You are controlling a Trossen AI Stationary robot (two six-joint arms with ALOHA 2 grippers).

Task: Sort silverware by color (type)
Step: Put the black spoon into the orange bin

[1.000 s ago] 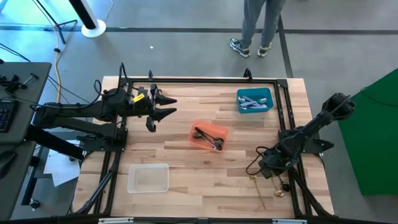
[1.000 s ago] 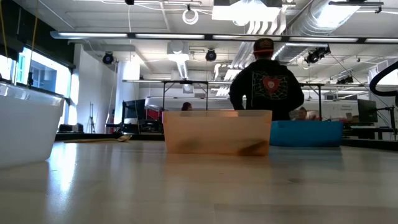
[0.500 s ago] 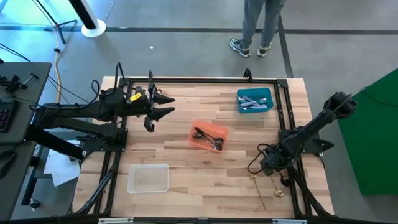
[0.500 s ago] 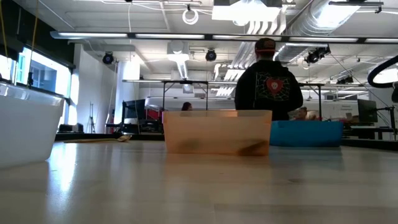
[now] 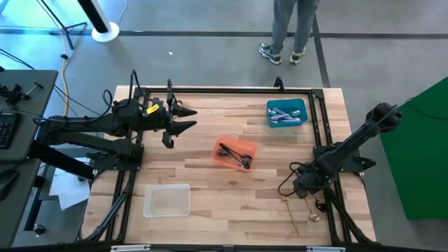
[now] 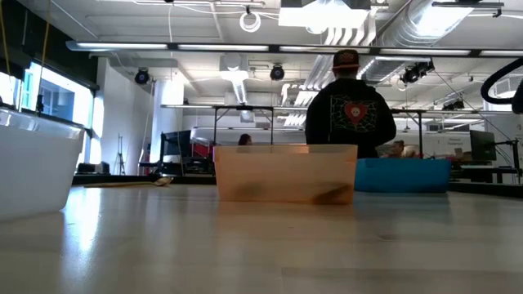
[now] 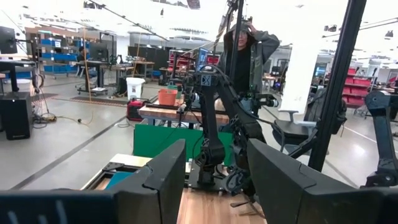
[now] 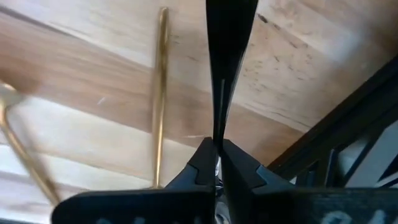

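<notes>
A: In the high view, your right gripper [image 5: 302, 186] is low at the table's near right corner, just beside the gold pieces [image 5: 289, 210]. The left gripper [image 5: 183, 119] waits released over the far left.

B: The orange bin [image 5: 225, 155] and the blue bin [image 5: 273, 106] hold cutlery already; the clear bin [image 5: 166, 201] looks empty.

A: The low view shows bins, a gold utensil and a person behind.

B: In the right wrist view the fingers [image 8: 225, 62] are clenched on a thin dark utensil; a gold handle [image 8: 159, 93] lies beside them. I think you should stay closed and lift the dark utensil.
</notes>
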